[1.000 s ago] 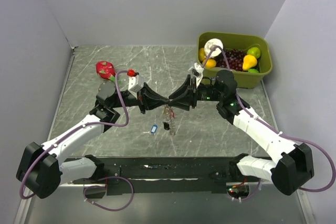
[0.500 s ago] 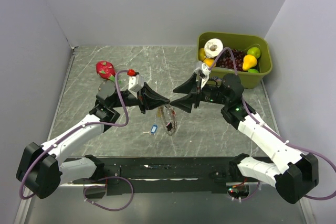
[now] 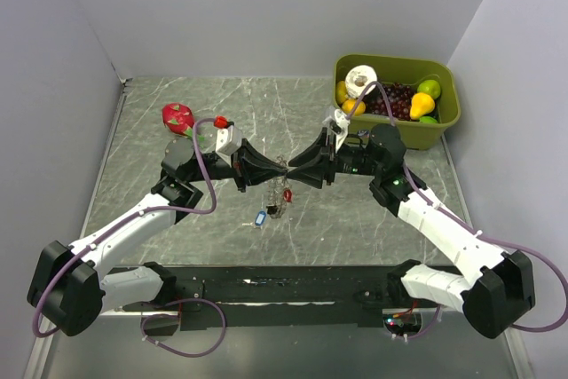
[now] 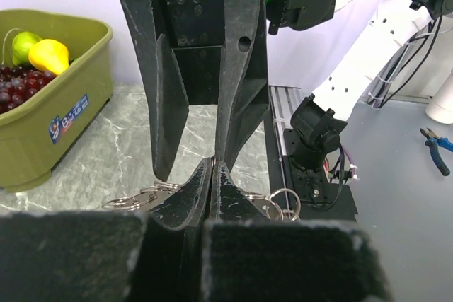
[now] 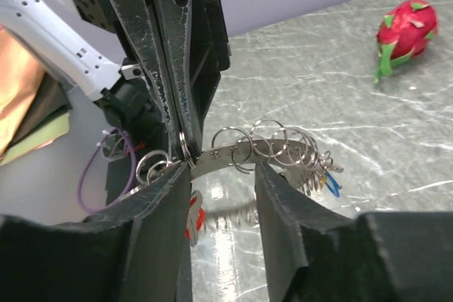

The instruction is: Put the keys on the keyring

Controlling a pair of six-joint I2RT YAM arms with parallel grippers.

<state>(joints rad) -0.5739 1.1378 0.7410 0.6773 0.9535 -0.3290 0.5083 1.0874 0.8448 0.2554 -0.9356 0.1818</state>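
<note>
The keyring [image 3: 282, 193] is a curved metal band carrying several small split rings [image 5: 244, 148]. It hangs between my two grippers above the table. My left gripper [image 3: 273, 168] is shut on the band [image 4: 213, 163] partway along. My right gripper [image 3: 295, 169] is open, and the band passes between its fingers [image 5: 283, 196] unclamped. A red-tagged key [image 5: 195, 213] hangs from the band, and something blue [image 5: 330, 183] hangs at its far end. One blue-tagged key [image 3: 260, 218] lies on the table below the left gripper.
A green bin [image 3: 444, 114] with fruit and a tape roll stands at the back right. A dragon fruit [image 3: 178, 117] lies at the back left, and also shows in the right wrist view [image 5: 403, 30]. The black front rail [image 3: 284, 286] lies between the arm bases.
My right gripper drew back to the right from the left gripper, then came close again. The keyring swung beneath them. The left arm stayed put.
</note>
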